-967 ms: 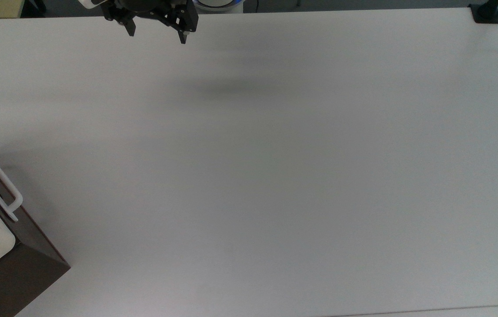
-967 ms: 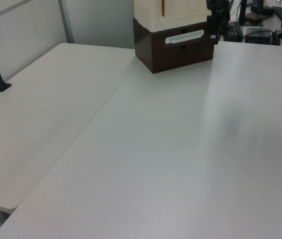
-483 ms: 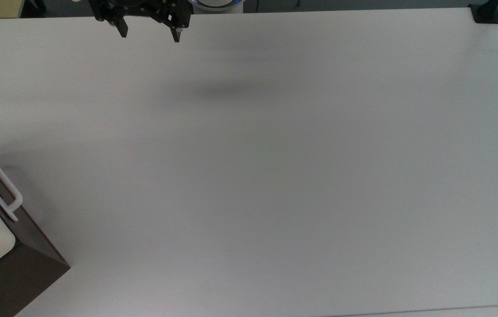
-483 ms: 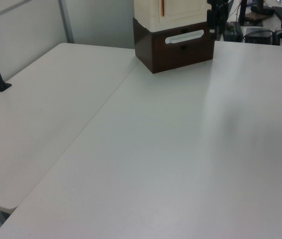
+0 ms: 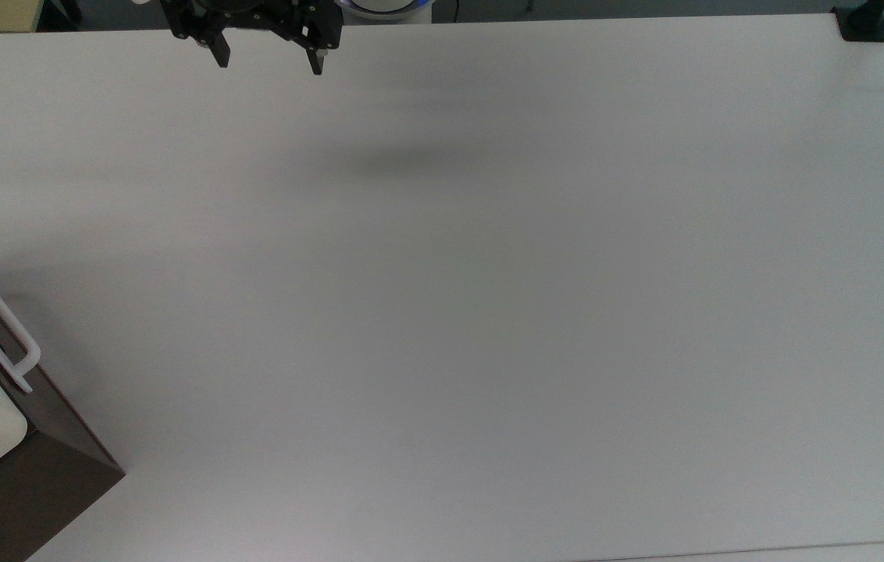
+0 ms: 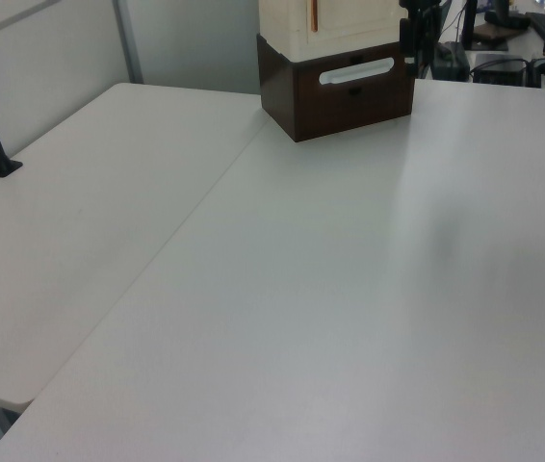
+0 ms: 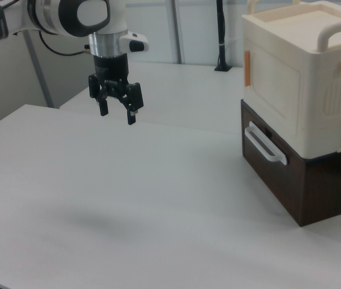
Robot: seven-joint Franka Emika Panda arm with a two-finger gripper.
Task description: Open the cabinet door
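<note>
Bare table (image 7: 128, 198) between tool (image 7: 117, 114) and cabinet (image 7: 306, 126); nothing blocking.

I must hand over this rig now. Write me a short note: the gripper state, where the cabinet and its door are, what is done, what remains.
Gripper: open, empty, hanging in the air above the table, far from the cabinet.
Cabinet: at the right view's right edge, standing on the table; the white bar handle is on its brown lower face.
Cabinet door: the cream panel above that handle, with an orange tab at its edge; it looks shut.
Done: nothing on the door yet.
Left: bring the gripper to the door, then pull it open.
</note>
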